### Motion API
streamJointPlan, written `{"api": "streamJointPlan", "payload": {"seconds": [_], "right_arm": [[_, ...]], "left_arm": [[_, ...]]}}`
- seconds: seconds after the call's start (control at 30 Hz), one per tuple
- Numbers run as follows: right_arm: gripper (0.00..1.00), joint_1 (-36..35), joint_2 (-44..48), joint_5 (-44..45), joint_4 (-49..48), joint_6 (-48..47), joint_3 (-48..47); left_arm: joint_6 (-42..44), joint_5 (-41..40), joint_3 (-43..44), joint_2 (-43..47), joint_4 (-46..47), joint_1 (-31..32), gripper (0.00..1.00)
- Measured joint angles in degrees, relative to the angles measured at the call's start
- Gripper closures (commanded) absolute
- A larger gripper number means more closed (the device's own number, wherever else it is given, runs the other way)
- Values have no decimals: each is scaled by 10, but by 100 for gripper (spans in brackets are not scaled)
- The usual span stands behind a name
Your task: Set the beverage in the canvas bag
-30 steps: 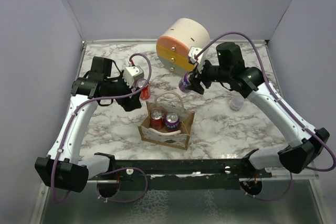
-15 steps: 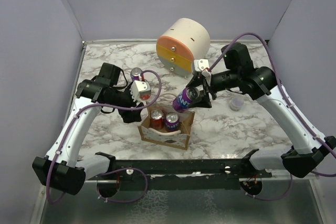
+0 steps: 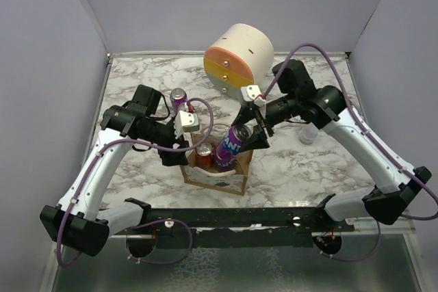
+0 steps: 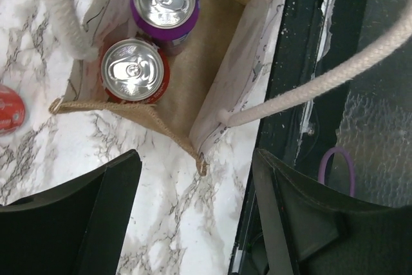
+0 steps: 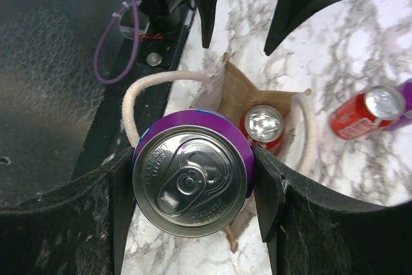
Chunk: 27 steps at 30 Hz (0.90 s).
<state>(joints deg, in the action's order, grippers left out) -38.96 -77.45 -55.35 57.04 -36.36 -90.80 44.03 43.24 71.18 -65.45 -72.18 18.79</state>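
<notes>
Each arm is built of smooth white tubular link shells joined by blocky black motor housings at the joints. A thin purple cable loops loosely along each arm (one stretch, in the right wrist view, carries a pale zip tie). A small white boxy camera module sits at each wrist. The left arm's fingers are broad, flat, matte black wedges; the right arm's fingers are black too, with a finely speckled surface.
</notes>
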Motion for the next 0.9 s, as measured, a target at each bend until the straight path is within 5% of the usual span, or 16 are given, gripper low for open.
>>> {"api": "streamJointPlan", "payload": {"seconds": [0.47,0.9], "right_arm": [[99,-12,-57,-31,-50,1,84],[99,-12,-62,-35,-92,11,118]], "left_arm": [[88,59,-61,26,10,54,30],[125,129,-56,12,40,122,50]]}}
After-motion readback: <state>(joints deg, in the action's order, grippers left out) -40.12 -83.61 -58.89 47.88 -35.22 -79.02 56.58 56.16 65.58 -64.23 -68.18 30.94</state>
